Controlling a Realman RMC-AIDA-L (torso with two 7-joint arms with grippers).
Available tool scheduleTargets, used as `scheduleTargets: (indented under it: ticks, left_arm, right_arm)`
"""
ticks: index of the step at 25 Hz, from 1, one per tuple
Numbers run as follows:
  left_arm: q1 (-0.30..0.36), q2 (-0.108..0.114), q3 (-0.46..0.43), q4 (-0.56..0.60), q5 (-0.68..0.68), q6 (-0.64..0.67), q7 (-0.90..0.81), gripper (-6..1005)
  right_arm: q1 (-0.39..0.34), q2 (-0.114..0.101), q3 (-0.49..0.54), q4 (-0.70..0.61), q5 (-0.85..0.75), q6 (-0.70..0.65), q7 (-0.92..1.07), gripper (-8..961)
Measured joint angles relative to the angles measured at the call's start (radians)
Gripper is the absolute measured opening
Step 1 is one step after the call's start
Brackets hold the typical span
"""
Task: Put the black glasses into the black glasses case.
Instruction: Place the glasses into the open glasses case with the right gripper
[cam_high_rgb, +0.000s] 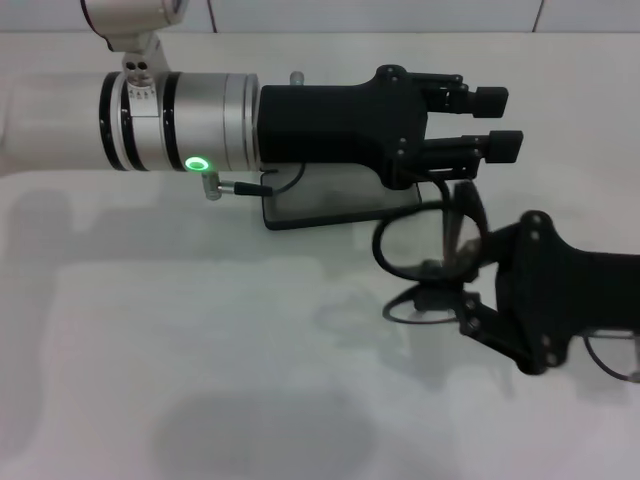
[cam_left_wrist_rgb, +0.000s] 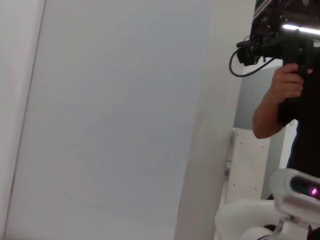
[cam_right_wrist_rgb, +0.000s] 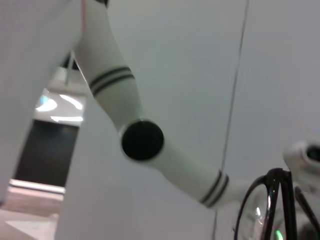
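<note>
In the head view the black glasses (cam_high_rgb: 418, 247) hang above the white table (cam_high_rgb: 200, 350) at centre right, with my right gripper (cam_high_rgb: 462, 292) shut on their frame from the right. One lens and its rim also appear close up in the right wrist view as the black glasses (cam_right_wrist_rgb: 270, 200). The black glasses case (cam_high_rgb: 330, 205) lies flat on the table just behind and left of them, its far part hidden under my left arm. My left gripper (cam_high_rgb: 492, 122) hovers above the case's right end, open, with nothing between its fingers.
My left forearm (cam_high_rgb: 180, 120) stretches across the back of the table from the left. A person holding a black handle stands beyond the table in the left wrist view. A white robot arm link (cam_right_wrist_rgb: 145, 140) crosses the right wrist view.
</note>
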Motion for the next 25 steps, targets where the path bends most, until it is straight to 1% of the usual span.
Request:
scheduleTargets:
  ticks: [3, 11, 17, 20, 22, 24, 25]
  left_arm:
    - [-0.003, -0.001, 0.000, 0.000, -0.008, 0.007, 0.001, 501]
    - [-0.007, -0.002, 0.014, 0.000, -0.009, 0.009, 0.015, 501]
    - [-0.007, -0.003, 0.007, -0.001, -0.011, -0.001, 0.016, 502]
    - [0.010, -0.003, -0.009, -0.010, -0.055, -0.055, 0.048, 502]
    - [0.031, -0.003, -0.010, -0.011, -0.100, -0.097, 0.074, 502]
    - [0.056, -0.002, -0.010, -0.011, -0.159, -0.148, 0.098, 503]
    - [0.086, 0.002, -0.010, -0.006, -0.215, -0.201, 0.112, 503]
  right_arm:
    - [0.008, 0.000, 0.004, 0.017, 0.006, 0.040, 0.010, 108]
    - [-0.002, -0.007, 0.015, 0.020, 0.019, 0.044, 0.014, 108]
    - [-0.014, -0.011, 0.041, 0.015, 0.015, 0.046, 0.014, 108]
    - [-0.014, -0.013, 0.041, 0.003, -0.033, 0.049, 0.003, 108]
    - [-0.019, -0.012, 0.044, -0.011, -0.074, 0.078, -0.017, 108]
    - [-0.034, -0.008, 0.043, -0.036, -0.087, 0.139, -0.032, 108]
    - [-0.046, -0.005, 0.042, -0.061, -0.089, 0.190, -0.035, 108]
